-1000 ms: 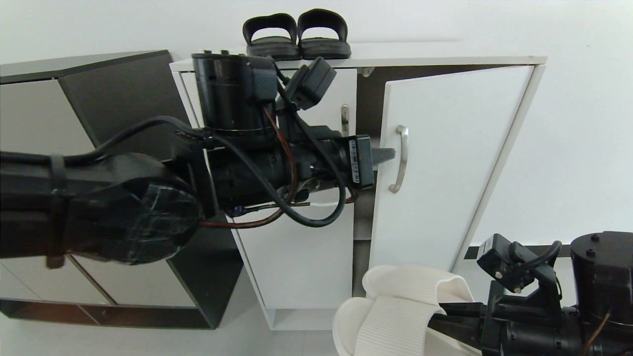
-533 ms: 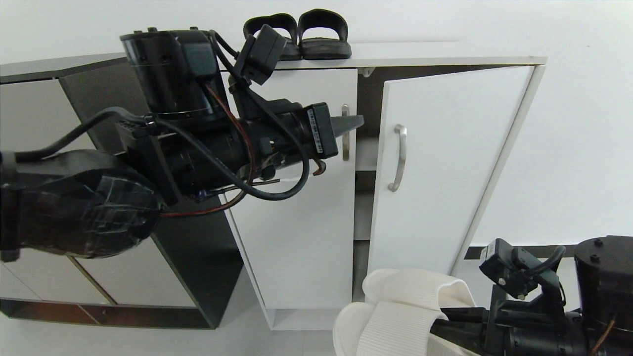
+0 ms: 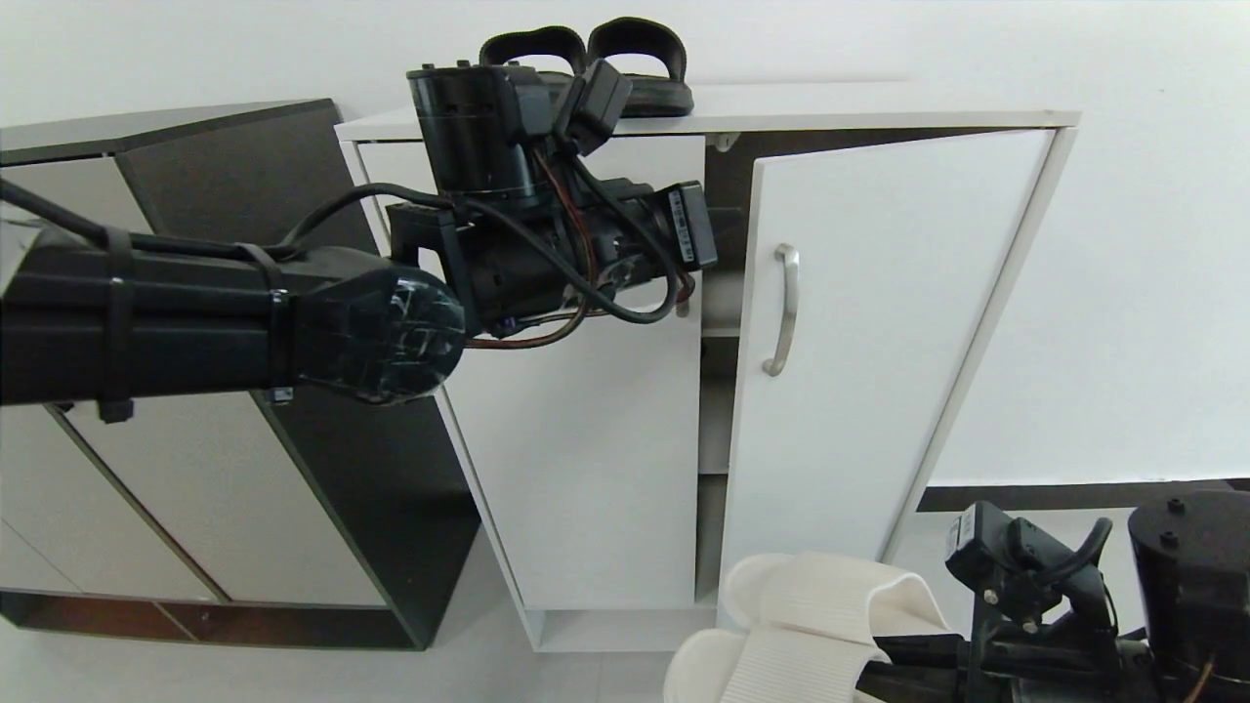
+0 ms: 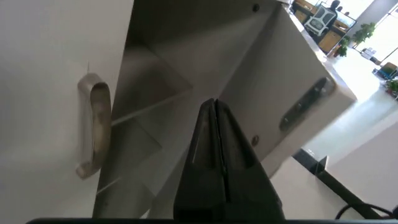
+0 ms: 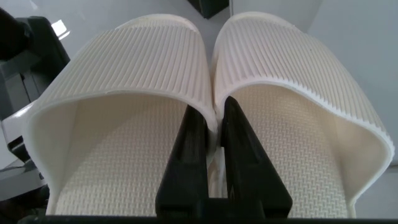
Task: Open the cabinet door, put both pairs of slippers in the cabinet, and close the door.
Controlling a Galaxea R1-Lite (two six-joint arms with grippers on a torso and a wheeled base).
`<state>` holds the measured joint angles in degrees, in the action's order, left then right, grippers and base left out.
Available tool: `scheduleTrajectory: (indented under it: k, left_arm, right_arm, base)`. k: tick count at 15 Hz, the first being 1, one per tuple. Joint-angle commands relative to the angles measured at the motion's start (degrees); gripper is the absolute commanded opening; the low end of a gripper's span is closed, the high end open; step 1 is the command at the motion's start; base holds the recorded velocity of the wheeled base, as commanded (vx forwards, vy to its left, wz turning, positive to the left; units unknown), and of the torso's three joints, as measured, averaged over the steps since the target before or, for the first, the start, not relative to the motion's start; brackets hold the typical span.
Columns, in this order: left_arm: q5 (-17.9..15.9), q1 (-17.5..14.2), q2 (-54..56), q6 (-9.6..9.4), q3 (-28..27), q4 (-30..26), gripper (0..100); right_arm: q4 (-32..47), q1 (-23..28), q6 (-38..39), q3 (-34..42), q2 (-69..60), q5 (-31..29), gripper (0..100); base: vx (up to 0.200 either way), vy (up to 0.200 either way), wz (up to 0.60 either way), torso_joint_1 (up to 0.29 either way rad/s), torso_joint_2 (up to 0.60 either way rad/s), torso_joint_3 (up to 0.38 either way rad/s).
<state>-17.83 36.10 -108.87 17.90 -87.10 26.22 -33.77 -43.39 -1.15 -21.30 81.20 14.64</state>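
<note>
at the gap between the two white doors, the left gripper (image 4: 215, 109) sits with its fingers pressed together and empty. the tips aim into the dark opening beside the free edge of the partly open cabinet door (image 3: 879, 322). the door's handle (image 3: 781, 310) lies just beyond the tips, and the black slippers (image 3: 635, 59) rest above them on the cabinet top (image 3: 879, 103). low in front of the cabinet, the right gripper (image 5: 213, 118) pinches the touching inner walls of the white slippers (image 3: 811, 615) between its fingers. the door looks too narrowly open for the pair to pass, so the step in hand appears to be swinging it wider. the closed fingers would do best hooked behind the door's free edge, pushing outward in an arc around the hinge, steady and clear of the held pair. a small white label (image 3: 687, 227) on the left wrist carries print too small to read; no other writing is legible.
</note>
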Motion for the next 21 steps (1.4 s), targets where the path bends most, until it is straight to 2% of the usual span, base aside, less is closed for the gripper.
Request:
scheduleTrajectory:
  k: [1,5,6,8,10,13,14,15,16,17,19,20,21]
  left_arm:
    - [-0.01,0.29,-2.48,0.03,-1.84,-0.12,0]
    - [0.08,2.31,-1.96,0.39,-1.05,-0.91,0]
    - [0.26,3.63,-0.9,0.74,0.35,-0.65,0]
    - [0.34,6.97,0.59,0.3,3.25,-0.29,0]
    - [0.34,9.43,0.59,0.3,4.31,1.9,0]
    - [0.7,8.99,0.77,0.12,5.01,2.87,0]
    - [2.63,7.85,1.56,-0.32,5.63,4.19,0]
    - [6.15,6.09,2.35,-2.34,6.95,4.8,0]
    - [11.24,3.98,3.93,-5.94,9.67,5.07,0]
    - [15.37,1.7,7.36,-7.96,14.33,5.77,0]
    - [20.91,-0.85,20.02,-8.76,27.34,5.07,0]
    - [25.39,-2.61,26.78,-9.46,33.66,2.61,0]
    - [30.4,-5.33,33.02,-10.78,39.03,0.32,0]
  right_arm:
    - [0.02,-0.65,0.0,0.47,0.1,0.04,0]
    - [0.02,-1.35,0.0,1.08,0.54,0.04,0]
    - [0.02,-1.61,0.0,1.52,0.54,0.04,0]
    - [-0.16,-3.37,-1.05,3.02,0.1,-0.05,0]
    - [-0.25,-4.51,-2.98,4.51,-0.87,0.04,0]
    - [-0.42,-4.43,-2.98,3.54,-1.05,-0.31,0]
    - [-0.42,-3.11,-2.72,1.7,-0.17,-0.84,0]
    - [-0.42,-1.26,-1.75,-0.24,1.5,-2.69,0]
    - [-0.42,-0.56,0.88,-2.96,3.0,-6.64,0]
    - [-0.42,-0.38,4.57,-5.95,5.11,-12.62,0]
    - [-0.42,-0.47,8.27,-11.49,9.77,-27.65,0]
    - [-0.42,-0.47,8.35,-13.16,11.61,-32.04,0]
    - [-0.42,-0.38,8.62,-14.04,13.28,-33.45,0]
  base:
    - [0.0,0.0,0.0,0.0,0.0,0.0]
    - [-0.05,0.0,0.0,0.003,0.0,0.002]
    - [-0.2,0.0,0.0,0.002,0.0,0.002]
    - [-0.2,0.0,0.0,0.007,0.0,0.0]
    - [-0.2,0.0,0.0,-0.002,0.0,0.005]
    - [-0.067,0.0,0.0,-0.001,0.0,0.001]
    - [0.0,0.0,0.0,0.0,0.0,0.0]
    - [0.0,0.0,0.0,0.0,0.0,0.0]
    - [0.0,0.0,0.0,0.0,0.0,0.0]
    - [0.0,0.0,0.0,0.0,0.0,0.0]
    - [0.0,0.0,0.0,0.0,0.0,0.0]
    - [0.0,0.0,0.0,0.0,0.0,0.0]
    - [0.0,0.0,0.0,0.0,0.0,0.0]
